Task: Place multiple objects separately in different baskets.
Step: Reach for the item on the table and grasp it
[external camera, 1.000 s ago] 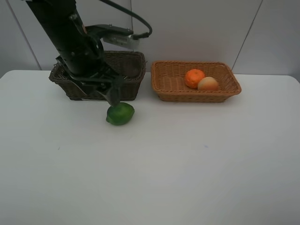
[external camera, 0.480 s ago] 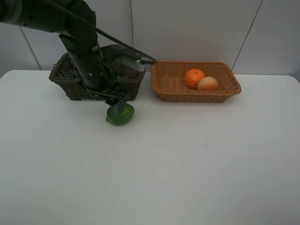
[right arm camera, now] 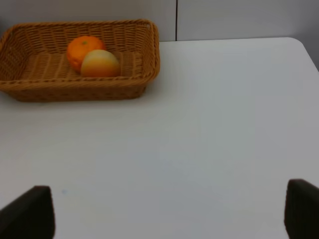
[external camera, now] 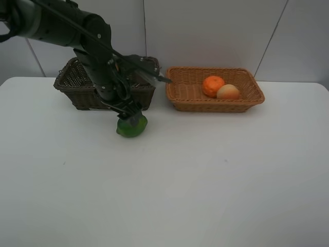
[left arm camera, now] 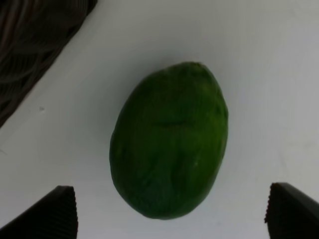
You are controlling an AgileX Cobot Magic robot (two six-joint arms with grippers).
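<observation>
Lime [external camera: 131, 125] lies on the white table [external camera: 205, 175] just in front of the dark basket [external camera: 77, 85], near that basket's front right corner; not yet lifted. Left gripper [external camera: 129, 112] sits right over the lime, jaws wide apart, one fingertip [left arm camera: 52, 214] showing on each side of the fruit in the left wrist view, neither seen touching the skin. From that view the lime reads as an oval, long axis running away from the gripper, so the jaws straddle its narrower width. Tan basket [external camera: 213, 88] stands to the right of the dark basket, a small gap between them; it holds the mandarin [external camera: 213, 85] and a paler round fruit [external camera: 227, 92], touching each other. Inside of the dark basket mostly hidden behind the arm, contents not readable. Right gripper [right arm camera: 164, 219] hangs over bare table on the far side of the tan basket from the dark one, jaws spread wide, nothing between them. Handling guess: lime is light, firm, with a smooth waxy skin and a rounded form, so it can roll or squirt out under an off-centre pinch. Best hold looks to be across the short waist at the widest middle, pads low enough to pass the equator, closing gently. Likely bound for the tan basket with the other fruit
</observation>
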